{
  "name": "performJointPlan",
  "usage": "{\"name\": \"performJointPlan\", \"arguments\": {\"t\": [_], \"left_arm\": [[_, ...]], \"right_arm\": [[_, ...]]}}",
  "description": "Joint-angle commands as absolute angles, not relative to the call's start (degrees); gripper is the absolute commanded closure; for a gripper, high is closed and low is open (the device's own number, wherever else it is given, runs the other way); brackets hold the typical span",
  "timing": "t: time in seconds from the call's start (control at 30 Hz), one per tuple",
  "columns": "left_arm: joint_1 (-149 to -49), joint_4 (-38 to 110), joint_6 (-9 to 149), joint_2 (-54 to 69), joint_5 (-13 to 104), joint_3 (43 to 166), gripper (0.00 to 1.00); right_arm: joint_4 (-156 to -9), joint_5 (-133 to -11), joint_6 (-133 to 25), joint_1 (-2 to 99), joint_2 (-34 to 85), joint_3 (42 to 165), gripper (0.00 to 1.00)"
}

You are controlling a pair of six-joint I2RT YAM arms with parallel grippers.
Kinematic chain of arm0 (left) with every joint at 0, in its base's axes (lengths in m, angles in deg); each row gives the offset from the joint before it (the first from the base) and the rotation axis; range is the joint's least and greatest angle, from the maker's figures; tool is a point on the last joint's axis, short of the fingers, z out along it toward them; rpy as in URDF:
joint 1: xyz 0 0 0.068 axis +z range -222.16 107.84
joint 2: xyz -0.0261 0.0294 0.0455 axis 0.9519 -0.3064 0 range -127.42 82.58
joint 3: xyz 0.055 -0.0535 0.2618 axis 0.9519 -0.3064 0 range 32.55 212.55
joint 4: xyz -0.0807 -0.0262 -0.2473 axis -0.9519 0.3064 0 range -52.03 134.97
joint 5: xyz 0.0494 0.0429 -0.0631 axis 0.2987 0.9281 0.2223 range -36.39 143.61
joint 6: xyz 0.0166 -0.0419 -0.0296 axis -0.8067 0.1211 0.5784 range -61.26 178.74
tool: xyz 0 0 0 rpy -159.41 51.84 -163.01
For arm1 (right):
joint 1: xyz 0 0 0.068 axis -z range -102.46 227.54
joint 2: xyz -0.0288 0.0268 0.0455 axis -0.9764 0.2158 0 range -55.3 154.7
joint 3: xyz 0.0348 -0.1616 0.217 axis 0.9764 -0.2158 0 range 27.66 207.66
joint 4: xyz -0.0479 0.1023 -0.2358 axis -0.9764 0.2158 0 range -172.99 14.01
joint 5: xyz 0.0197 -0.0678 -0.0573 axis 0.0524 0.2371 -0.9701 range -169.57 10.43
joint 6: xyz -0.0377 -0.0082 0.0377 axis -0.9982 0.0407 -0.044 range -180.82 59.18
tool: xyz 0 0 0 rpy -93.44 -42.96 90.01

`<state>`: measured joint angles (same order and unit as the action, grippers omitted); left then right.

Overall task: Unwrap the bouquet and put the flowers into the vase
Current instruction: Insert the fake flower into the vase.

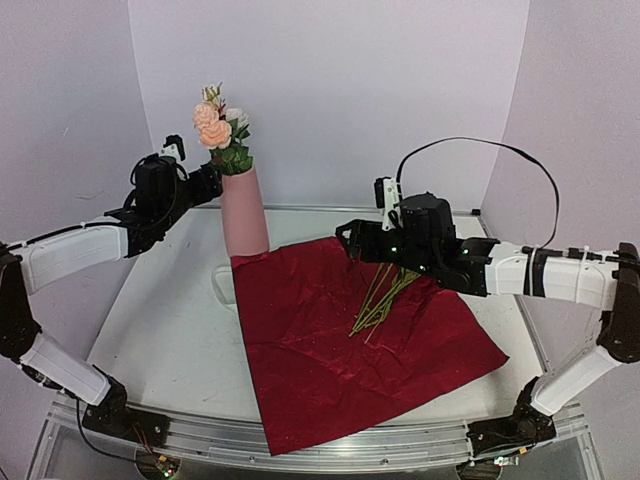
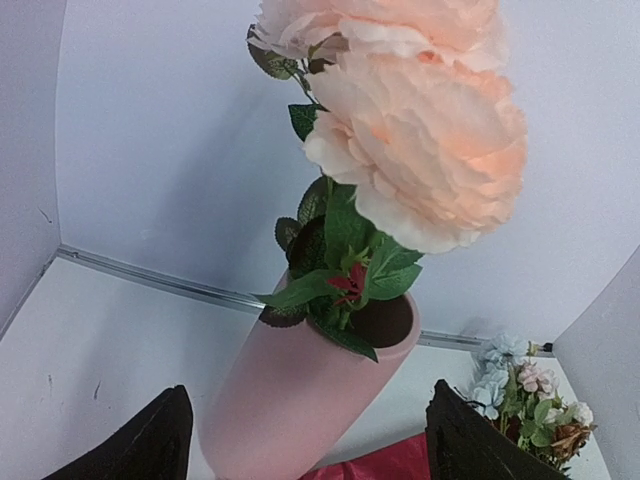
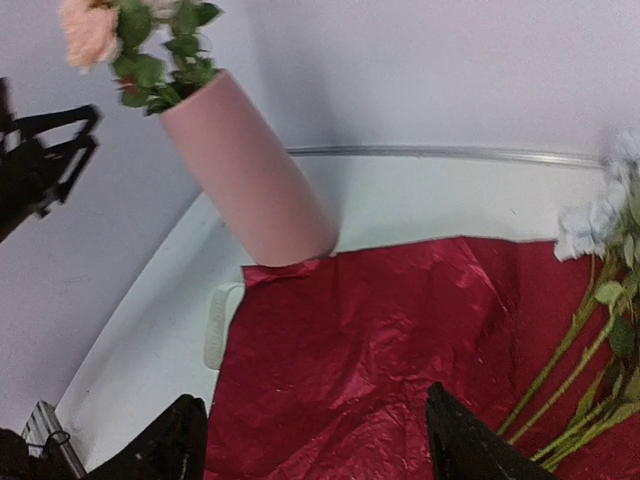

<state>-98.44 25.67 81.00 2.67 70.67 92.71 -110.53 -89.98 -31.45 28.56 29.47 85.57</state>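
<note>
Left fingers (image 2: 150, 445): mine, spread and empty beside tall matte salmon-pink vase (image 1: 244, 215), table's 11 o'clock; peach fabric blooms (image 1: 212, 128) stand inside.
Right fingers (image 3: 465, 445): spread, empty, poised over thin green stems (image 1: 380, 300) on crinkled dark red paper (image 1: 330, 350), 2 o'clock, likely for pickup.

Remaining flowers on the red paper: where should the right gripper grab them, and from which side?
Probably best to grip the green stems mid-length, below the leaves, coming straight down with the jaws across them. They lie flat and bunched on the wrapping paper, running diagonally; the blooms look crushable.
</note>
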Motion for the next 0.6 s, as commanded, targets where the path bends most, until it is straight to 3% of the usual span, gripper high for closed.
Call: {"name": "performJointPlan", "arguments": {"t": [0.0,0.17,0.4,0.57], "left_arm": [[-98.3,32.8,82.0,8.0,68.5,93.2,0.18],[-98.3,40.6,82.1,12.2,66.8,92.6,0.18],[-98.3,43.0,90.8,15.7,57.3,87.9,0.14],[-99.2,42.5,95.9,11.3,48.8,86.7,0.14]], "right_arm": [[-102.5,-92.0,-20.9,33.6,31.9,87.3,0.28],[-97.9,-93.4,-13.6,37.4,35.0,86.4,0.29],[-89.1,-101.2,-6.4,39.3,40.1,90.4,0.43],[-84.7,-102.3,-3.8,39.7,43.3,92.5,0.50]]}}
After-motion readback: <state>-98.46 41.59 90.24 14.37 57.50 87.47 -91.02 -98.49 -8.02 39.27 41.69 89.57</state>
